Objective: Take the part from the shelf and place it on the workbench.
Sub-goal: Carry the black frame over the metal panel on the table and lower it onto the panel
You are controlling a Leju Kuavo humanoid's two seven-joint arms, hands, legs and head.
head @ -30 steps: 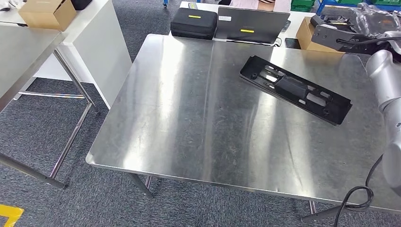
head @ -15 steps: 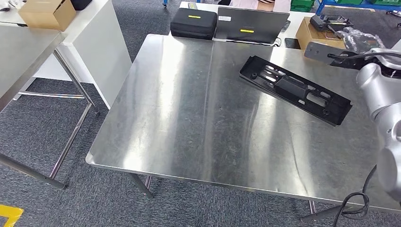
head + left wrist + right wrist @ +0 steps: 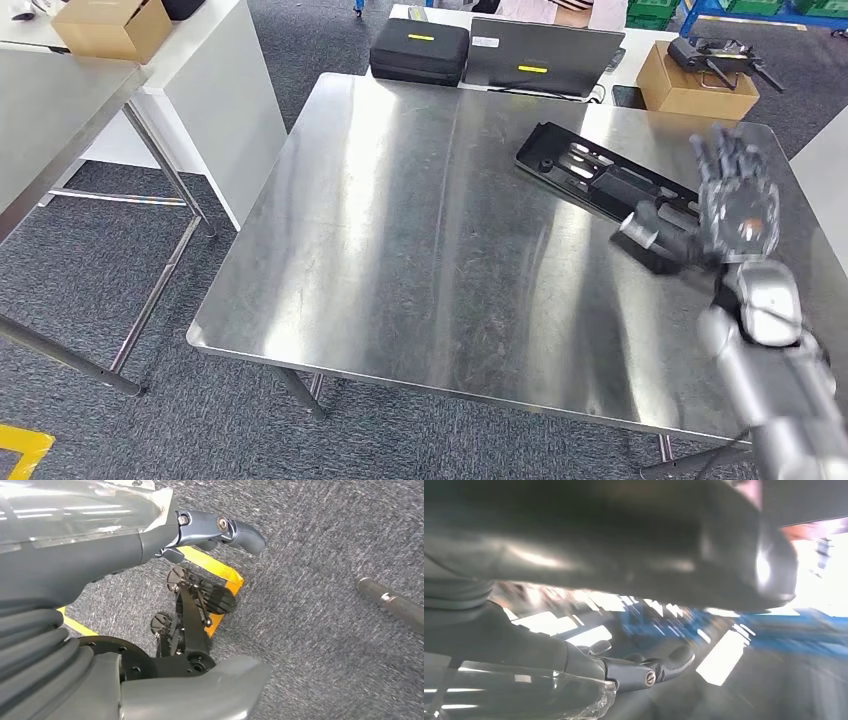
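Part (image 3: 590, 172), a long black plastic piece, lies flat on the steel counter (image 3: 400, 250) toward its far right corner, with the right robot hand (image 3: 735, 205) raised above its near end, fingers spread, holding nothing.

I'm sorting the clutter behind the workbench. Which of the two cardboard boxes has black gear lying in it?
The cardboard box on the right, behind the workbench's far right corner: black gear sits in its open top. The box at far left shows none.

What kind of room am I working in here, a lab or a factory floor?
Likely a workshop or test lab: a bare stainless steel workbench carrying a black plastic part, grey carpet with yellow floor tape, and a cardboard box and black equipment case on nearby tables.
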